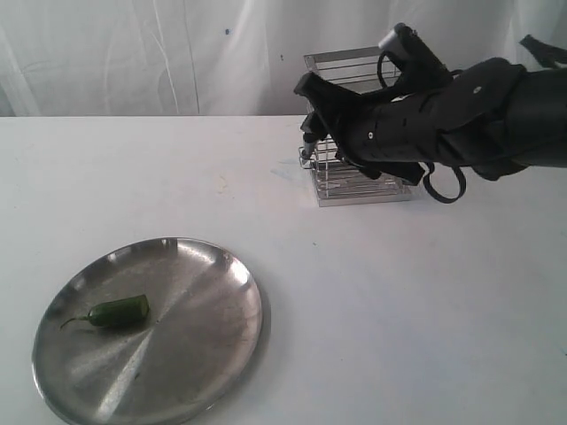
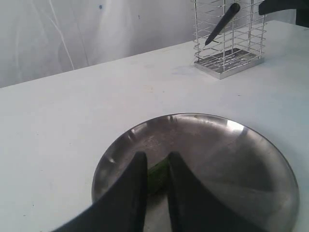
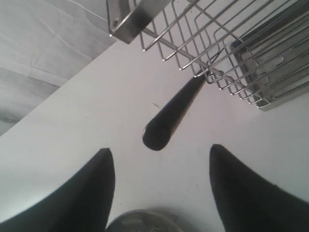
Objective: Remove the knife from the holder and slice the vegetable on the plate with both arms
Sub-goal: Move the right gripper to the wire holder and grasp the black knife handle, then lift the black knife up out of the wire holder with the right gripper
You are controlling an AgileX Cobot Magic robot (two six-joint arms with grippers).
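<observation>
The green chili pepper (image 1: 120, 312) lies on the left part of the steel plate (image 1: 204, 354), with nothing touching it in the exterior view. My left gripper (image 2: 156, 154) is out of the exterior view. In its wrist view the fingers stand a narrow gap apart, and the pepper (image 2: 158, 175) shows through that gap on the plate (image 2: 241, 159). The dark knife (image 2: 222, 21) leans inside the wire holder (image 1: 354, 181). My right gripper (image 3: 161, 149) is open just short of the knife's black handle (image 3: 166, 121), which sticks out past the holder's bars (image 3: 217, 43).
The white table runs from the plate to the holder (image 2: 229, 53) at the back right. A pale curtain hangs behind the table. My right arm (image 1: 478, 115) reaches in from the right and covers much of the holder.
</observation>
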